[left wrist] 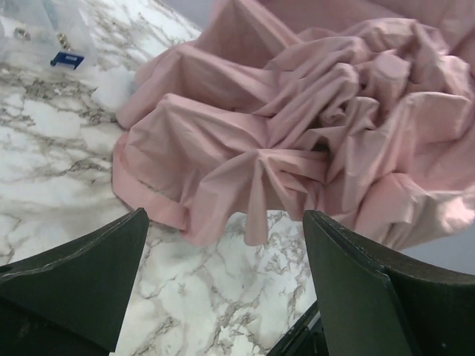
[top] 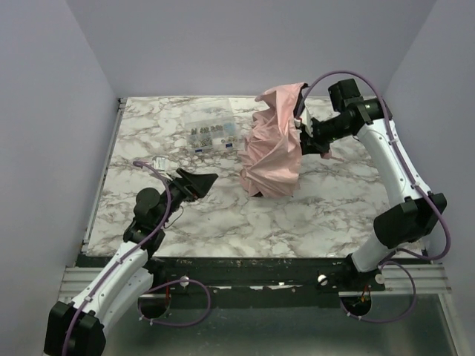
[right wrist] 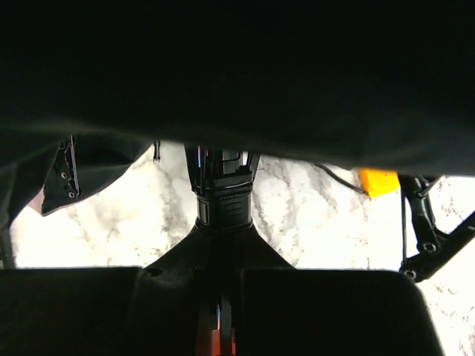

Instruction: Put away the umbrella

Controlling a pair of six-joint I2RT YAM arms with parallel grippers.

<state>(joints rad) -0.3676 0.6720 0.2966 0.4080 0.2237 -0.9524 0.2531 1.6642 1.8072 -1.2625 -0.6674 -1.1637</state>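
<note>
The two dark fingers point(left wrist: 89, 274) of the left claw point(left wrist: 224, 219) stand wide apart and hold nothing, hovering well above the marble counter point(left wrist: 59, 170). Just ahead of that claw, filling the space past its fingertips, sits the umbrella point(left wrist: 297, 133). Its pale pink canopy is half-collapsed and crumpled, with the lower edge hanging above the counter. Ahead and to the left of the claw lies a clear box point(top: 211, 133) of small parts, apart from the fabric.

From across the room, the right claw point(top: 306, 137) reaches in under the canopy from the far side. Its own camera shows it shut tight on the umbrella's black shaft point(right wrist: 223, 196), with the dark underside of the canopy above it, bare ribs point(right wrist: 423, 222) to its right, and a small orange thing point(right wrist: 378, 180) on the counter beyond.

I'd say the job is at the folding-down stage: canopy slack, not yet gathered or strapped. The next move probably calls for the open left claw to go forward and take the loose fabric while the right one steadies the shaft.
</note>
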